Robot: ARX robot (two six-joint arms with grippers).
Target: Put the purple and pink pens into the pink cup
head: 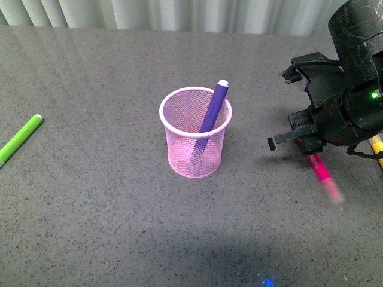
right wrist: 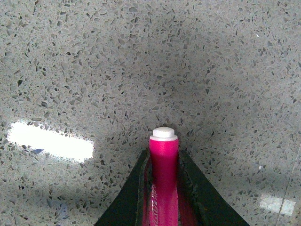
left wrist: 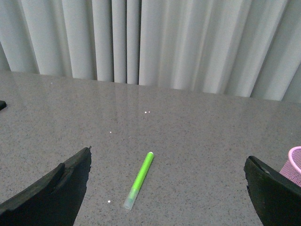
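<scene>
Pink pen point(head: 323, 172) hanging tilted from right gripper point(head: 302, 139), near pink cup point(head: 195, 133) that's already holding purple pen point(head: 213, 107) | left wrist: left gripper point(left wrist: 168, 157) sitting spread wide, empty | right wrist: jaws pinching pen tight; I'd be clearing the rim before releasing

A grey speckled worktop point(head: 90, 209) fills most of the frame. A pale pleated curtain point(left wrist: 164, 42) hangs along the top. A bright patch point(right wrist: 49, 141), possibly lamp glare, lies on the worktop.

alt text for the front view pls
A pink mesh cup stands at centre with the purple pen leaning inside it. At right, the right gripper grips the pink pen; a green marker lies at far left.
</scene>
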